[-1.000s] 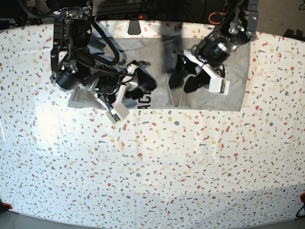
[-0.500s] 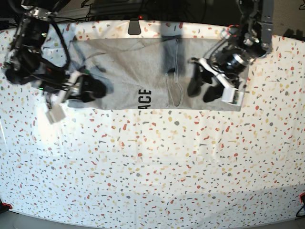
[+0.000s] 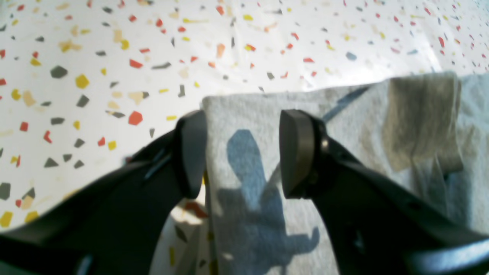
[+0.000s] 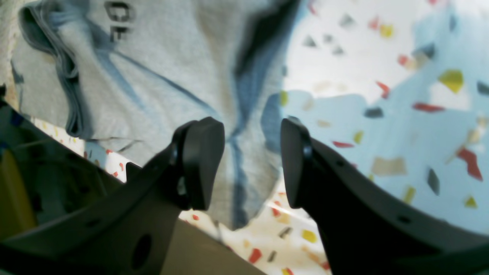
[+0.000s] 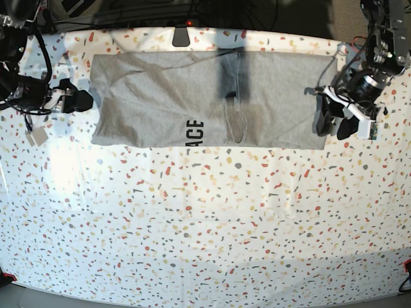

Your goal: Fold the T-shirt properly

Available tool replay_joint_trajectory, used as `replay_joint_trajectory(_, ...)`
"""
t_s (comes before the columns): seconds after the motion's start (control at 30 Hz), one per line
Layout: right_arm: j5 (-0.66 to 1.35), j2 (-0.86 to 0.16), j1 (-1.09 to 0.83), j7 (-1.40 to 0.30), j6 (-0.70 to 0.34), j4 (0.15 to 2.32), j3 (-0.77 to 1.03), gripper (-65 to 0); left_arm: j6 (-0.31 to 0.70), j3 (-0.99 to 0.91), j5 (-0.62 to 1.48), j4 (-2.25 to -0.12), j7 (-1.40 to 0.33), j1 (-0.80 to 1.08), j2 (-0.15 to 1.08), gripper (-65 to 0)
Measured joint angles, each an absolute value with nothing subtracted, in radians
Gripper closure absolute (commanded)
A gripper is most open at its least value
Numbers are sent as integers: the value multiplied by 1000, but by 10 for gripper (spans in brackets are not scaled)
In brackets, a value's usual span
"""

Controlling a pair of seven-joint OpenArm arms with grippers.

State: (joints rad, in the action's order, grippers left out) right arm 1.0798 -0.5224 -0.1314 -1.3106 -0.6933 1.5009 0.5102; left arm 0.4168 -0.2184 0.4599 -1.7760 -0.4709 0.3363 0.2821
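The grey T-shirt (image 5: 160,96) lies flat as a wide band across the back of the table, with black letters "ACE" (image 5: 196,133) near its front edge. My left gripper (image 5: 332,123) hovers open at the shirt's right end. In the left wrist view its fingertips (image 3: 191,152) straddle a corner of the T-shirt (image 3: 355,114), holding nothing. My right gripper (image 5: 76,95) stands open just off the shirt's left end. In the right wrist view that gripper (image 4: 248,160) hangs above the edge of the T-shirt (image 4: 153,76), empty.
The table (image 5: 205,224) is covered in a white speckled sheet. A small black fixture (image 5: 181,37) sits at the back edge behind the shirt. A folded flap of cloth (image 3: 420,118) lies on the shirt near the left gripper.
Both arms have swung outward from over the middle of the shirt to its two ends. The shirt's left part, hidden under the arm before, now lies spread flat.
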Motion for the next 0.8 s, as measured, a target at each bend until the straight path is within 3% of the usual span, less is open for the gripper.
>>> replay_joint_trajectory(0.4, 1102, -532, -36, -1216, -694, 1232, 313, -287, 418, -216, 461, -1776, -464, 343, 282, -294)
replay_joint_trajectory(0.63, 1118, -543, 1, -1166, -697, 1202, 167, -285, 418, -216, 460, -1776, -463, 344, 282, -294)
replay_joint_trajectory(0.7, 1122, -543, 2, -1142, -697, 1202, 133, -219, 418, -216, 461, -1776, -463, 344, 282, -294)
replay_joint_trajectory(0.8, 1117, -535, -3, -1122, -697, 1200, 116, -40, 418, -216, 460, -1776, -463, 344, 282, -294)
